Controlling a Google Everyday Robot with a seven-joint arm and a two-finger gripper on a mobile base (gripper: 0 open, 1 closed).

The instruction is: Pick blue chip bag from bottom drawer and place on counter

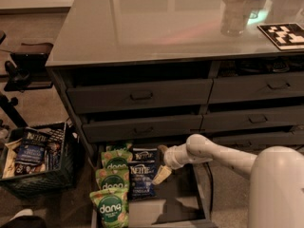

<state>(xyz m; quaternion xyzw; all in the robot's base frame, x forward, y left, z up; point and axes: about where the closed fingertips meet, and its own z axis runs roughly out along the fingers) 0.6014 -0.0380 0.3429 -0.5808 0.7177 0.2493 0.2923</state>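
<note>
Working through the reach-and-grasp step: bringing the gripper (161, 163) up to the blue chip bag (140, 180), with no hold on it yet. Hanging low inside the pulled-out bottom drawer (173, 207), under the counter's front edge and left of its middle, just beside the bag's right side. Keeping nothing clamped: fingers (161, 175) standing wide apart, one high and one low, empty between.

Lying flat on the drawer floor, logo up, toward the drawer's left half; crowding against green dang bags (113, 186) on its left and a second navy bag (144, 154) behind it, nearer the bench front. Sitting apart on the floor, beyond the bench's left front corner, a black crate (40, 172) holding more snack packs, none of them part of the job.

Judging the next move: shifting left and down over the bag, straddling one edge or a pinch of foil, then closing firmly enough not to slip. Needing care to catch only the navy pack and not drag a green one along. After that, lifting clear of the drawer wall and rising past the front edge onto the counter (156, 27), aiming for the bare left part, well away from the clear cup (232, 15) and the marker board (284, 34) near the front edge on the right.
</note>
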